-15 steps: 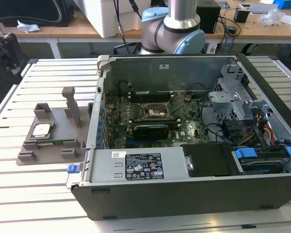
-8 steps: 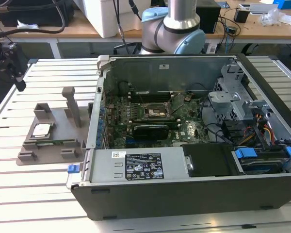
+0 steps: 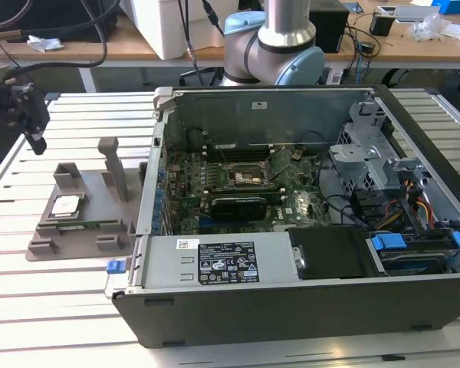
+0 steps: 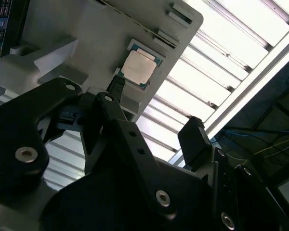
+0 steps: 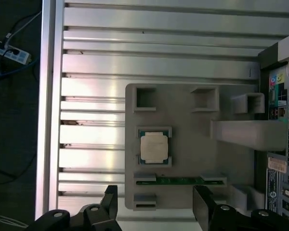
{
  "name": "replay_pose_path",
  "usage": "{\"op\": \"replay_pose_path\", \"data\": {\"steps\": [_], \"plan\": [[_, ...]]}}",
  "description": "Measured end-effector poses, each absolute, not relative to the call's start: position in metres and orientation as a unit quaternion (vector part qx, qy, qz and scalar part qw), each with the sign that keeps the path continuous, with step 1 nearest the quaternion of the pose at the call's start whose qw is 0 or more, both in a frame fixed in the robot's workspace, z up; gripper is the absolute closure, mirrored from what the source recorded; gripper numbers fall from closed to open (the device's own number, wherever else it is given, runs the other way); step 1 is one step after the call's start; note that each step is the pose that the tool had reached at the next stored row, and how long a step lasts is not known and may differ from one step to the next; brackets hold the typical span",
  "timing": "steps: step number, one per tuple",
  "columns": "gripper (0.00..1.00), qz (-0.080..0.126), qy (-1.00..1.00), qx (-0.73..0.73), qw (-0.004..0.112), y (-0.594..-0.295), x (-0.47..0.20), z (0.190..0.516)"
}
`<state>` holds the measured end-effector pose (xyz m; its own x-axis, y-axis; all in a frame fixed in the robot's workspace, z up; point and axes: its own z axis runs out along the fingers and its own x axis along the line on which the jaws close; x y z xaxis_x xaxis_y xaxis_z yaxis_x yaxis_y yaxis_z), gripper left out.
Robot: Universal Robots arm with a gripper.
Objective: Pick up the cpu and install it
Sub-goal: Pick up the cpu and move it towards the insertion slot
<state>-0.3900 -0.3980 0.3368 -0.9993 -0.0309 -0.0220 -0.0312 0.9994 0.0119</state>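
One cpu (image 5: 154, 147) lies near the middle of one grey tray (image 5: 192, 144). One green memory stick (image 5: 180, 181) lies in a slot along one edge of that tray, and one tall post (image 3: 115, 172) stands by the tray's edge nearest the case. One open computer case (image 3: 291, 299) sits on the one slatted worktop (image 3: 61, 307), holding one motherboard (image 3: 192, 184), one processor socket (image 3: 241, 179) and one black card with a fan (image 3: 238, 205). One robot arm (image 3: 284, 31) rises at the worktop's far edge. One gripper (image 5: 155, 192) carries two fingers (image 5: 202, 204), set apart. One power strip (image 5: 12, 50) lies on the floor beyond the worktop's edge.
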Motion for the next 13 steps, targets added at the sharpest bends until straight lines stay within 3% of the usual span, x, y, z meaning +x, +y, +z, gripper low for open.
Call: {"op": "replay_pose_path", "data": {"steps": [13], "plan": [[0.28, 0.006, 1.000, -0.016, 0.010, -0.398, -0.390, 0.307]]}}
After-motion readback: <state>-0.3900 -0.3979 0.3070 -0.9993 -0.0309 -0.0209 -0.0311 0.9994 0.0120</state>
